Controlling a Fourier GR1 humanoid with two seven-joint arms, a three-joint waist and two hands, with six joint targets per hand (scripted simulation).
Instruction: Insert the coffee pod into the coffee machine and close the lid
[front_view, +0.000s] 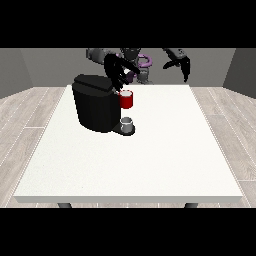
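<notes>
Front view. One white table (150, 165), one black coffee machine (95, 107), two black hands. The machine stands on the table's far part toward the view's left, near the far-left corner; a red thing at the machine (126, 99) sits at its front, and one grey thing (127, 121), not certainly the pod, rests on the base below it. The hand at the view's left (116, 72) hangs over the machine's top by the red thing, fingers pointing down; whether they grasp anything cannot be told. The hand at the view's right (181, 62) hovers beyond the far edge, fingers relaxed, holding nothing. The near and right table areas lie open.
</notes>
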